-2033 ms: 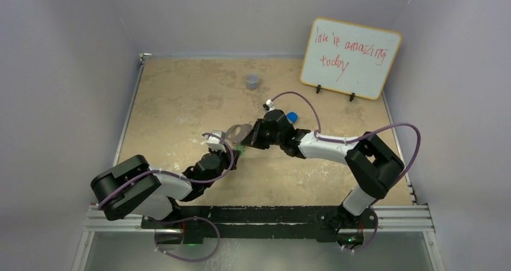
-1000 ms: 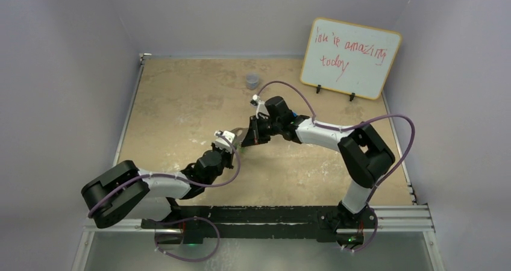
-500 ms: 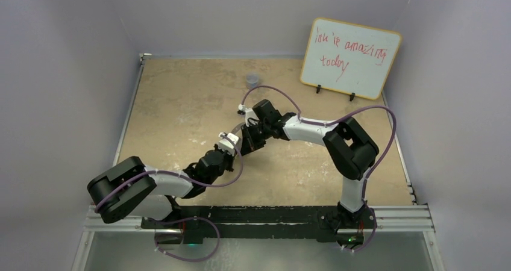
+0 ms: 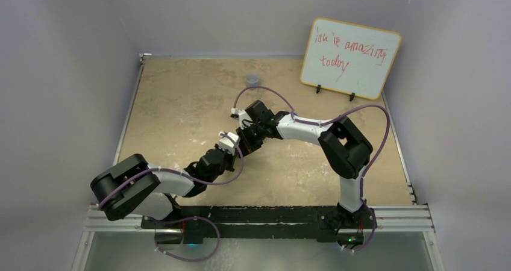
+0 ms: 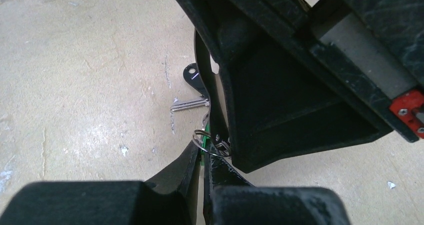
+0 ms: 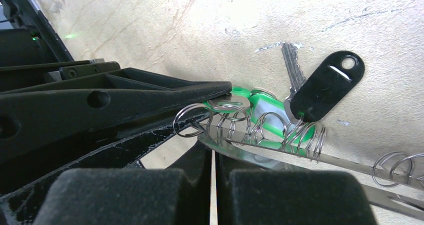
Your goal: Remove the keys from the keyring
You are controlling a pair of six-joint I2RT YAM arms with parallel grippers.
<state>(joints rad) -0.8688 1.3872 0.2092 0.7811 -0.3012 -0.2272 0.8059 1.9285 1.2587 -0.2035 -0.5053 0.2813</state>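
The keyring (image 6: 320, 157) is a flat silver strip with several small wire rings threaded on it. Keys with green heads (image 6: 262, 116) and one dark-headed key (image 6: 326, 87) hang from those rings just above the table. My right gripper (image 6: 213, 150) is shut on the keyring's near end. From the left, my left gripper (image 5: 202, 152) is shut on a green key, seen as a green sliver (image 5: 201, 157) between its pads. The dark-headed key (image 5: 194, 75) also shows beyond the left fingers. From above, both grippers (image 4: 241, 143) meet mid-table and hide the keyring.
A small grey cup (image 4: 253, 78) stands toward the back of the tan table (image 4: 175, 102). A whiteboard (image 4: 351, 57) with red writing leans at the back right. Grey walls close in the left, right and far sides.
Both grippers have stayed locked together, and the right one has shifted slightly toward the front. The right arm's elbow has swung left, and its forearm now covers the spot where a blue block showed.
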